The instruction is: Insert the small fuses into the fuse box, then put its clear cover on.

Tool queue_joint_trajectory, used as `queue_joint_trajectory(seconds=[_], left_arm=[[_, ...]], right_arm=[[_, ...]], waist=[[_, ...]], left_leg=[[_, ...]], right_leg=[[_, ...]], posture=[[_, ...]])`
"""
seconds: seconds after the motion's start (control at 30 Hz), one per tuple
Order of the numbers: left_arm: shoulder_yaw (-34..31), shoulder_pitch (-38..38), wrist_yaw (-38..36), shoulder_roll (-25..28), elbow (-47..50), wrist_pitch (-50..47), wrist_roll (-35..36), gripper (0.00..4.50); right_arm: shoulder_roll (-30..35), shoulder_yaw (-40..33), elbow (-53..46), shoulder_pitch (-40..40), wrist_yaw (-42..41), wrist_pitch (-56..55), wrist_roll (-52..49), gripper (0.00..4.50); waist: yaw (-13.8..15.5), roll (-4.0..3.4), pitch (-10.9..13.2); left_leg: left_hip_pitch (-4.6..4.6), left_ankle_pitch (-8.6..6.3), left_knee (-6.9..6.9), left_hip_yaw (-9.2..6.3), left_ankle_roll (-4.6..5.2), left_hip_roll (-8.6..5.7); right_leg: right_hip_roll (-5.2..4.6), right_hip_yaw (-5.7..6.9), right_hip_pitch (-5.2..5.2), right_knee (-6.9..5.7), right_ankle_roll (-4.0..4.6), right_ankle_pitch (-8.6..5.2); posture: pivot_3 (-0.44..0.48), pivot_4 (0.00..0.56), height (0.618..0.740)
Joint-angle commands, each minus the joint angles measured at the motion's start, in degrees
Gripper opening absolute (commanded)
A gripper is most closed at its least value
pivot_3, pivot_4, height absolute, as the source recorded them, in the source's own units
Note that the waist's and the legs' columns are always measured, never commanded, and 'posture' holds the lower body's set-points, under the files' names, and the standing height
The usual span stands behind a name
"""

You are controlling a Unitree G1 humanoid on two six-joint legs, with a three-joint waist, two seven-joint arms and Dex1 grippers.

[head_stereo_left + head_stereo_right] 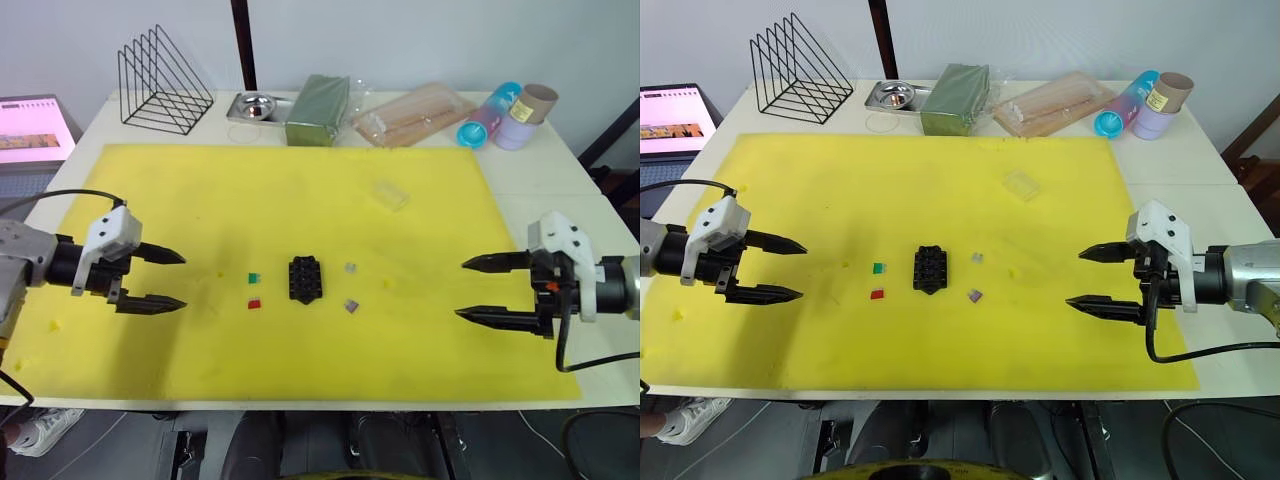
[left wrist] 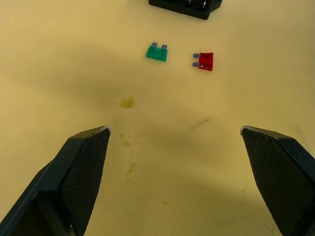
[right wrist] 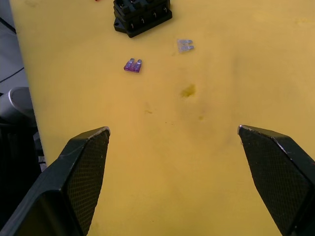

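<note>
Sitting between the wide-open, empty left end effector (image 1: 168, 279) and right end effector (image 1: 477, 289), the fuse box (image 1: 305, 279) is flanked by loose fuses.

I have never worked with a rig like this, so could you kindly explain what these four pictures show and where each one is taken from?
It is a two-armed humanoid robot. Two pictures come from its head camera, looking down over a table with a yellow mat. The other two come from cameras on each wrist, looking along that arm's black jaws.

The left gripper and right gripper both hover open over the mat's edges, holding nothing.

In the mat's middle lies a black fuse box. To its left are a green fuse and a red fuse; to its right, a purple fuse and a clear fuse. A clear cover lies farther back.
</note>
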State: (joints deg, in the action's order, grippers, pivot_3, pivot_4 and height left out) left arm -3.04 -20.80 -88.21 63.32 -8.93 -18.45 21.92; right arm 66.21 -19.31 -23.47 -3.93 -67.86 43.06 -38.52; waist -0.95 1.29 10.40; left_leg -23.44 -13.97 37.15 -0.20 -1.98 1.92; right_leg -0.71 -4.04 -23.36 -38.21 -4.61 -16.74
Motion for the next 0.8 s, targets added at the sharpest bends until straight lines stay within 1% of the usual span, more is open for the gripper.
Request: queue_joint_trajectory(seconds=[0.03,0.8], left_arm=[[-1.5,-0.5,0.3,1.0,0.0,0.6,-0.3,4.5],[-1.4,-1.0,0.7,0.8,0.7,-0.5,0.2,4.5]], right_arm=[[0.0,-1.1,-0.5,-0.8,0.0,-1.0,-0.3,4.45],[0.0,1.6,1.4,-3.7,0.2,-1.4,0.0,4.45]], waist=[[0.0,0.0,0.0],[0.0,0.0,0.0]], left_leg=[[0.0,0.0,0.0,0.0,0.0,0.0],[0.0,0.0,0.0,-0.01,0.0,0.0]], right_leg=[[0.0,0.0,0.0,0.0,0.0,0.0],[0.0,0.0,0.0,-0.01,0.0,0.0]], posture=[[0.0,0.15,0.74],[0.0,0.15,0.74]])
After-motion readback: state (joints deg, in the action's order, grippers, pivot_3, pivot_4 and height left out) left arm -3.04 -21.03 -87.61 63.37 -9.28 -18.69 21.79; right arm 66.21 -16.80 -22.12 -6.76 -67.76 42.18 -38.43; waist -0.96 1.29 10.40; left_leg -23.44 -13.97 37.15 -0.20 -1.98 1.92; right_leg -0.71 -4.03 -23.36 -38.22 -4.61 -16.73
